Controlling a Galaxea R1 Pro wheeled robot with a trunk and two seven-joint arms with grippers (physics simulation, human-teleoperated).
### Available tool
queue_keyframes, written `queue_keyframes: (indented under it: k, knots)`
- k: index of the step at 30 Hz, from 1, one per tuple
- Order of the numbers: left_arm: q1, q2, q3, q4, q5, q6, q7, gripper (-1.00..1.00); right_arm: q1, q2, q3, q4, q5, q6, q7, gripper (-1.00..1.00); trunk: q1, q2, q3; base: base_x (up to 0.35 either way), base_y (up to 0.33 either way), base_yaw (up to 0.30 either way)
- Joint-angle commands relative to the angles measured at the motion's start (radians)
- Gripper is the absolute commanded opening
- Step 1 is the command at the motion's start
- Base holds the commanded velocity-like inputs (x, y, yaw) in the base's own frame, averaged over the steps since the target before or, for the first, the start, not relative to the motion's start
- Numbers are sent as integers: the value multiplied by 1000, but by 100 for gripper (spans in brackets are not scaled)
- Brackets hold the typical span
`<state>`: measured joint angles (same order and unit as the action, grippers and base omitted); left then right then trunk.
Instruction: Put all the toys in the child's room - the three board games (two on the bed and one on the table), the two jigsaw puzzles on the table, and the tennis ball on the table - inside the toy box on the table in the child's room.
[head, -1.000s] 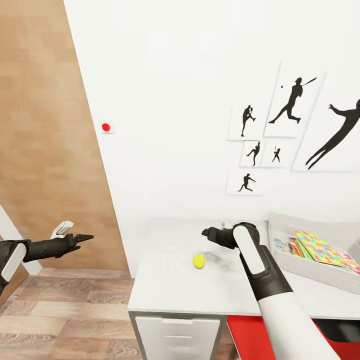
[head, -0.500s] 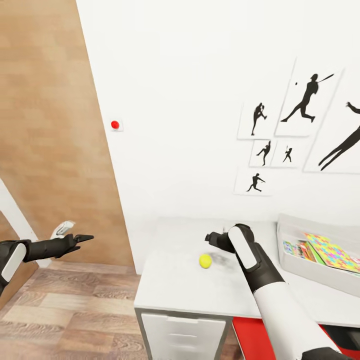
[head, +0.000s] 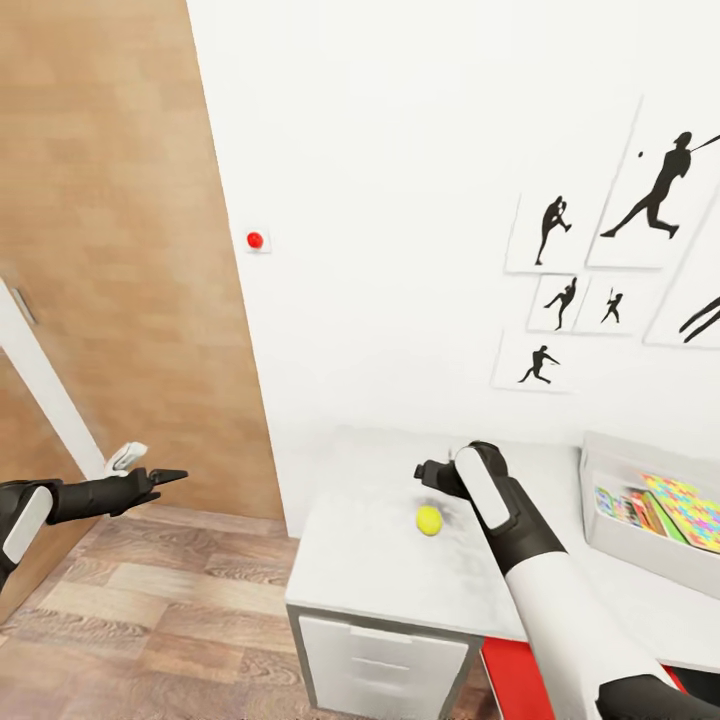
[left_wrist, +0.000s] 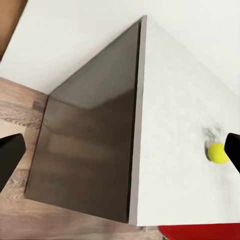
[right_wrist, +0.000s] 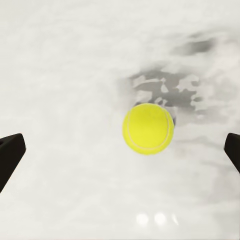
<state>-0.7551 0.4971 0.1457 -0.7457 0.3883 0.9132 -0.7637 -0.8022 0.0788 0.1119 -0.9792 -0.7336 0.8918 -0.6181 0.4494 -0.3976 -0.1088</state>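
Observation:
The yellow-green tennis ball (head: 429, 520) lies on the pale top of the table (head: 370, 570), near its left end. My right gripper (head: 427, 473) hovers open just behind and above it; in the right wrist view the ball (right_wrist: 148, 128) sits between the spread fingertips (right_wrist: 11, 150), untouched. The grey toy box (head: 635, 556) stands at the table's right end, holding a jigsaw puzzle (head: 695, 510) and upright game boxes (head: 620, 505). My left gripper (head: 165, 477) hangs open over the floor, left of the table. From the left wrist view I see the ball (left_wrist: 218, 153) on the table top (left_wrist: 180, 140). The bed is out of view.
A white wall with black sports silhouettes (head: 560, 300) and a red button (head: 255, 240) backs the table. A wooden door (head: 110, 250) stands at the left above wood flooring (head: 170, 600). White drawers (head: 385, 660) front the table, whose side is dark (left_wrist: 90, 150); a red surface (head: 510, 680) lies below.
The camera has swung left, so the whole scene slid right in the head view. My right gripper has come into line with the ball. The ball and the left arm have not moved.

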Motion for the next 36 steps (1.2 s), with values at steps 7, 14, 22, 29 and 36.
queue_keyframes:
  k: [7,14,22,29,36]
  knots:
    - [-1,0,2,0,-1,4,-5,100,-2,-12,0,8,-11,-6,-9,100,1,-2,-14,0,0,-23]
    - [-1,0,2,0,0,4,-5,100,-1,-14,1,8,-10,-12,-9,100,1,-2,-24,0,0,-114]
    - [-1,0,2,0,0,4,-5,100,-1,-15,-2,10,-11,-11,-8,100,1,-2,-32,0,0,-24]
    - [-1,0,2,0,1,4,-5,100,-2,-13,-4,10,-10,-11,-8,100,1,-2,-43,0,0,-1]
    - [-1,0,2,0,1,3,-5,100,-2,-14,-4,10,-10,-11,-8,100,1,-2,-54,0,0,0]
